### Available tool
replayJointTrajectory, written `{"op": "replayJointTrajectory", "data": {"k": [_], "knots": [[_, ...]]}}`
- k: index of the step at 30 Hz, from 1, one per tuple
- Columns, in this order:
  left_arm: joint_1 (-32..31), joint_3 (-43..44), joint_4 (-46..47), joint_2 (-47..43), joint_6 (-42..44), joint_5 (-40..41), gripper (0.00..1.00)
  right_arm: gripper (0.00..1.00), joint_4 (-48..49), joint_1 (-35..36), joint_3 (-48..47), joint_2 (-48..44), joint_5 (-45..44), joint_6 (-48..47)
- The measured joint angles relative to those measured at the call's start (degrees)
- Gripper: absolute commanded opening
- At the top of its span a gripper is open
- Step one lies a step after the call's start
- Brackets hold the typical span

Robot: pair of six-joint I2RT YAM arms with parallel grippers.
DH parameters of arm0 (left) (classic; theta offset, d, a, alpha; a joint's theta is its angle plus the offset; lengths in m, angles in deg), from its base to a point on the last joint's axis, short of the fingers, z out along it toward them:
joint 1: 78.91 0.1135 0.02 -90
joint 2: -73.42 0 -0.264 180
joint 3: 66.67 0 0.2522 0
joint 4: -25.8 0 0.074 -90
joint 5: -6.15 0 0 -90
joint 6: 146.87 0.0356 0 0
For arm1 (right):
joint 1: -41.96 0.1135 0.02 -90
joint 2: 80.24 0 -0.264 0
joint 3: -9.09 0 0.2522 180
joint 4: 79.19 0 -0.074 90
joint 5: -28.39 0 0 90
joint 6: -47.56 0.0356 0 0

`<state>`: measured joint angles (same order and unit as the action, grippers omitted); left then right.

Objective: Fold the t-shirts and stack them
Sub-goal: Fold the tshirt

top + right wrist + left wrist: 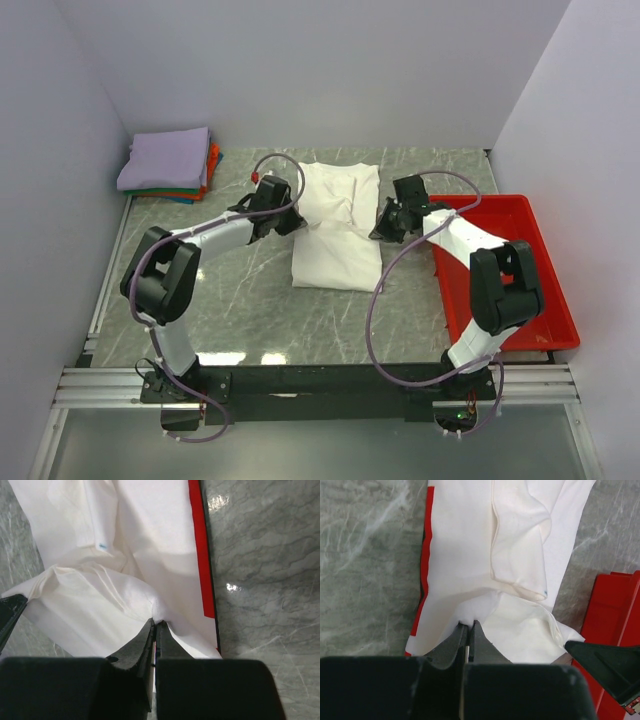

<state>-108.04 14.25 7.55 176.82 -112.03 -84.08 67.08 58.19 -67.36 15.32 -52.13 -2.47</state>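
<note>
White t-shirt (335, 245) edges clamped: left pincer (469, 626), right pincer (156, 624); red tray (548, 300) alongside.

The white t-shirt (335, 250) hides most of its red print (201, 550).

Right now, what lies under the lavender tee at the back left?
Beneath the lavender tee, only orange, green and blue edges of folded shirts show; the rest of each is covered.

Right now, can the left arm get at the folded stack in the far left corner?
Probably not yet: the left gripper is shut on the white t-shirt. Once it lets go, likely yes; nothing stands between it and the folded stack.
</note>
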Motion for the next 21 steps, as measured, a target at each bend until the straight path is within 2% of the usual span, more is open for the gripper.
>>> {"op": "replayJointTrajectory", "data": {"k": [21], "knots": [[3.72, 8.11, -0.83, 9.07, 4.11, -7.39, 0.01, 0.0, 3.08, -4.85, -2.23, 5.92, 3.19, 1.11]]}}
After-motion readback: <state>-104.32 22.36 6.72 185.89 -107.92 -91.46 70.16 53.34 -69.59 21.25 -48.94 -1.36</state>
